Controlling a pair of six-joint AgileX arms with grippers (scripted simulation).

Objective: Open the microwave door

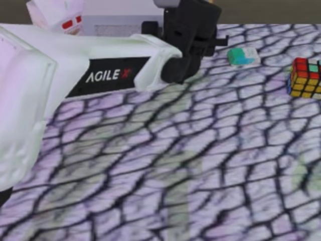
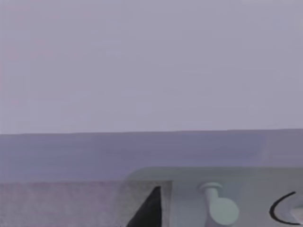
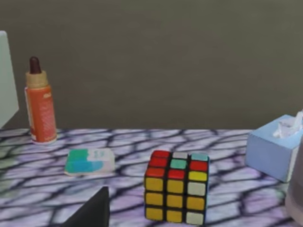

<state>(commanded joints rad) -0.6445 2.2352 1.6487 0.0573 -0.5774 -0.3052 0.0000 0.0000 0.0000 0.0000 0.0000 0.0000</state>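
Left gripper (image 1: 200, 35) sits at the microwave (image 1: 115, 22) front; finger state not visible. Risk: fingers slip off the microwave door (image 2: 61, 203) edge, shoving the box back. Right arm unseen.

Left arm (image 1: 75, 70) stretches from top view's left edge across upper half of frame, white link with black band lettered AGILEX lying nearly level. Black wrist block and left gripper (image 1: 193, 30) at top centre, pointing toward far edge. Fingers not separable there; open or shut unclear. Left wrist view shows dark wedge at lower edge, perhaps one fingertip (image 2: 150, 210). Right arm absent from top view. Right wrist view shows dark finger (image 3: 92, 210) tip at lower edge only.
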